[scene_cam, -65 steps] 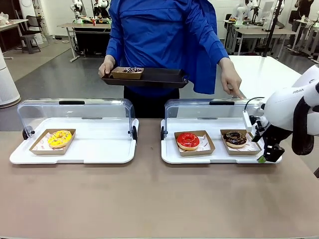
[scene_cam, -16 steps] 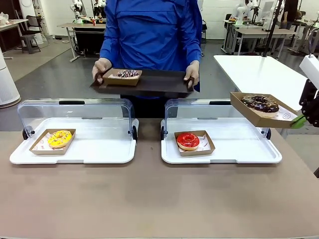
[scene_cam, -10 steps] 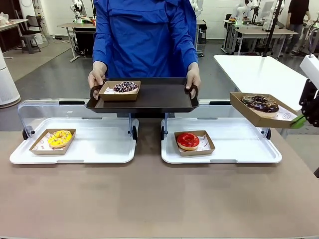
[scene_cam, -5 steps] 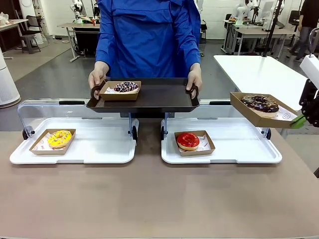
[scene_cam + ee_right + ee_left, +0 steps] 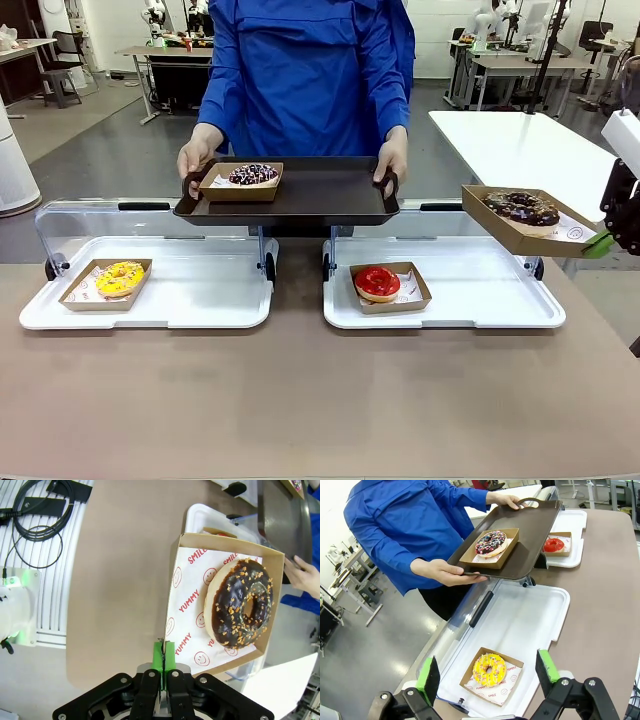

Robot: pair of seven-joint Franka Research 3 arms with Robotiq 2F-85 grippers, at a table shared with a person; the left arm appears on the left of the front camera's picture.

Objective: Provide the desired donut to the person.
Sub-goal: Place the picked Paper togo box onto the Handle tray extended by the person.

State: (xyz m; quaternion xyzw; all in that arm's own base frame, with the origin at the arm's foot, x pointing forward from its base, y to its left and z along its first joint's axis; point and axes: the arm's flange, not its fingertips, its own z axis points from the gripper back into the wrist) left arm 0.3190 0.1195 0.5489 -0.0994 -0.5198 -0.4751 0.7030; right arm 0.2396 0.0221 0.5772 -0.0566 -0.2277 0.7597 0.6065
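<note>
Chocolate donut [image 5: 522,207] boxed, aloft; blue-jacketed person [image 5: 305,80].

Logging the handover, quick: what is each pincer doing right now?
Left pincer: open, holding nothing.
Right pincer: shut on the chocolate donut's box, held off the table.

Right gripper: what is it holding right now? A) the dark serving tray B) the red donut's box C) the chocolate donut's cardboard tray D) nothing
C: the right gripper is shut on the rim of the chocolate donut's cardboard tray, held in the air.
</note>
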